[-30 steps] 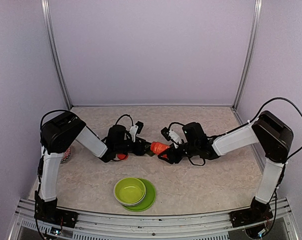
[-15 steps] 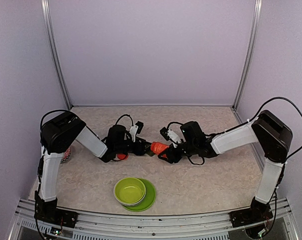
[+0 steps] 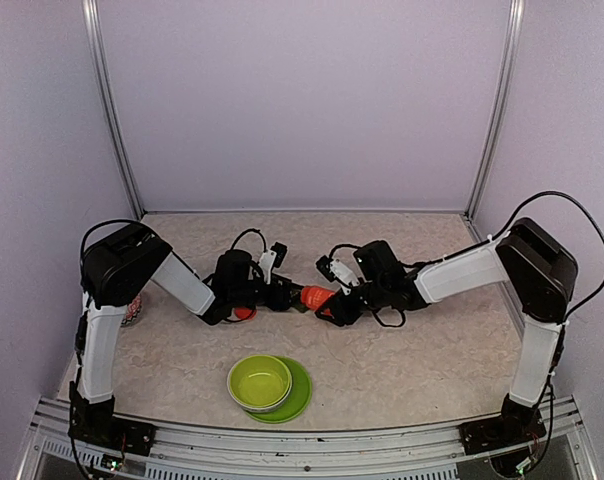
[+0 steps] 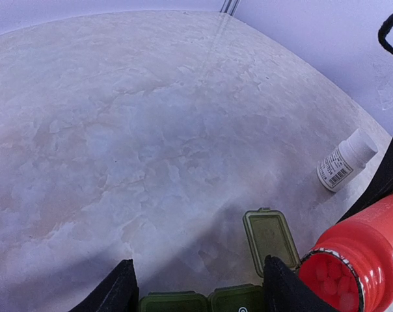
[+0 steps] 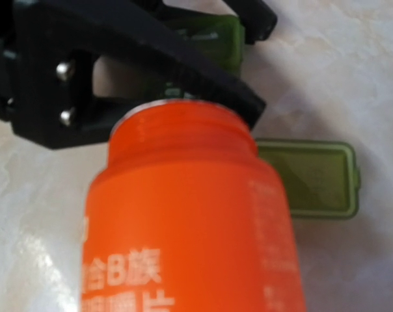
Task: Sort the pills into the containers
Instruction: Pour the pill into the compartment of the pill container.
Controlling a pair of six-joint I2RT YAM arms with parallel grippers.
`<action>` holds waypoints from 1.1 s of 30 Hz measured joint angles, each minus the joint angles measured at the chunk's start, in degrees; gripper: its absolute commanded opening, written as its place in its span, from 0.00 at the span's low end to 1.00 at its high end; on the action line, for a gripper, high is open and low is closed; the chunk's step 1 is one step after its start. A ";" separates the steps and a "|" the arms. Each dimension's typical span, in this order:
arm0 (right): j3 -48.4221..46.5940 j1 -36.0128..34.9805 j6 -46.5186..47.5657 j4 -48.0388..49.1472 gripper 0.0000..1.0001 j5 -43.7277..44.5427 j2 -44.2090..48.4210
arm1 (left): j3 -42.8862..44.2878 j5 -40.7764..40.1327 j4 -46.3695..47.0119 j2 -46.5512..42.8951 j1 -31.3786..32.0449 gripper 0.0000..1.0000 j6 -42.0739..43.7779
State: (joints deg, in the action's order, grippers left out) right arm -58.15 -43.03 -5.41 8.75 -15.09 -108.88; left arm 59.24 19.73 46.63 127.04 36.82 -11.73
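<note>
The containers point(image 4: 203, 302) are a dark green strip box that sits between my left gripper's fingers point(image 4: 121, 289). One lid point(image 4: 269, 235) stands open and also shows in the right wrist view point(image 5: 310, 175). My left gripper point(image 3: 282, 296) is part open around the box at table level. My right gripper point(image 3: 332, 306) is shut on the orange-red bottle point(image 3: 316, 295), which is tilted with its open mouth toward the box. Pink-red pills point(image 4: 330, 279) show inside the bottle's mouth. The bottle point(image 5: 190, 227) fills much of the right wrist view.
A small white bottle point(image 4: 346, 159) stands on the table beyond the box. A red cap point(image 3: 244, 313) lies under the left arm. A lime-green bowl point(image 3: 260, 382) on its plate point(image 3: 300, 392) stands near the front. A small object point(image 3: 132, 312) sits by the left arm's base.
My right arm has shifted slightly to the left, bringing the bottle's mouth a little closer to the box. The left arm has not moved.
</note>
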 measured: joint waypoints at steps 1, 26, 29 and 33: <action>-0.37 0.00 0.07 -0.44 0.40 0.15 -0.09 | 0.00 0.00 0.00 0.00 0.00 0.64 0.00; -6.67 -1.68 1.42 -12.61 0.42 4.48 -0.31 | -0.11 0.11 0.26 0.02 -0.02 0.64 -0.04; -7.43 -1.70 1.49 -13.94 0.42 4.90 -0.31 | -0.11 0.17 0.28 0.02 0.00 0.64 -0.04; -8.48 -1.70 1.57 -15.72 0.42 5.07 -0.35 | -0.15 0.20 0.33 0.02 -0.02 0.64 -0.04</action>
State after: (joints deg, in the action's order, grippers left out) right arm -66.63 -44.73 -3.84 -6.96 -10.02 -109.23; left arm 59.09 19.92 46.96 127.07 36.80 -11.77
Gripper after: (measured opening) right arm 0.522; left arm 0.642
